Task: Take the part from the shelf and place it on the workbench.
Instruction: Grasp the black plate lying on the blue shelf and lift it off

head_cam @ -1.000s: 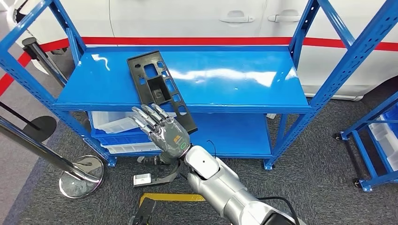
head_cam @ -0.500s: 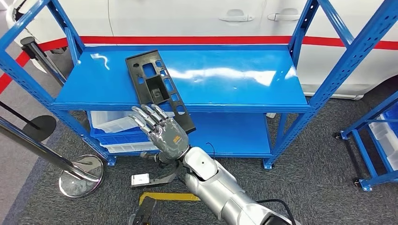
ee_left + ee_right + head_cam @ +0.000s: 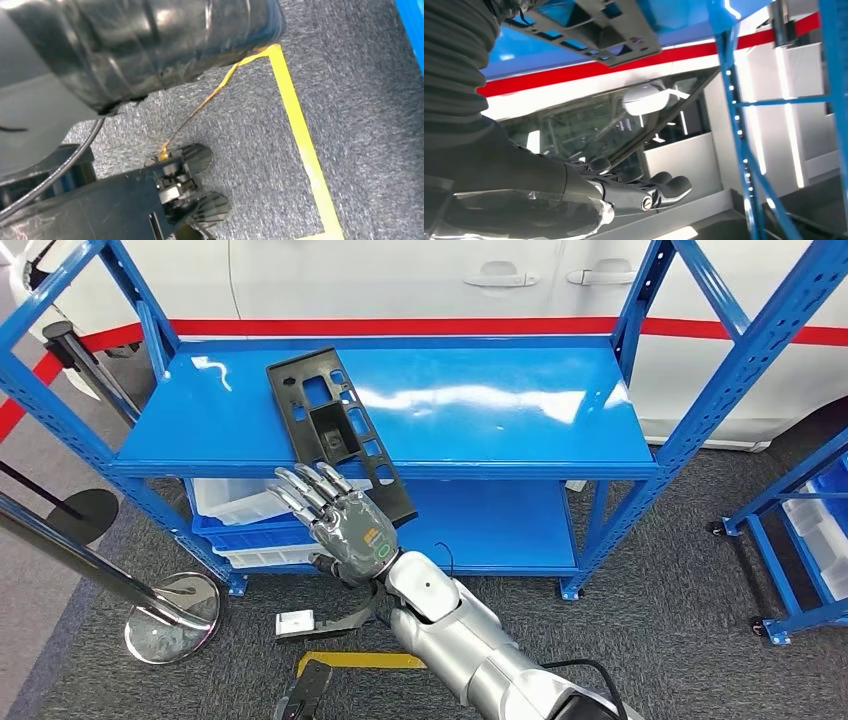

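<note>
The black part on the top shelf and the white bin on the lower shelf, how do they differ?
The black part is a flat, dark panel with cutouts; the white bin is a pale box. The black part lies angled, its near end overhanging the shelf edge beside the robot hand; the white bin sits tucked under the top shelf, partly hidden. Both rest on the same blue rack.

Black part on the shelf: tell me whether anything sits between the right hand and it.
Nothing visible does. The right hand hovers open just above the front edge of the blue shelf, where the black part overhangs the edge. The gap between fingers and part looks free, and no other item lies beside the part.
</note>
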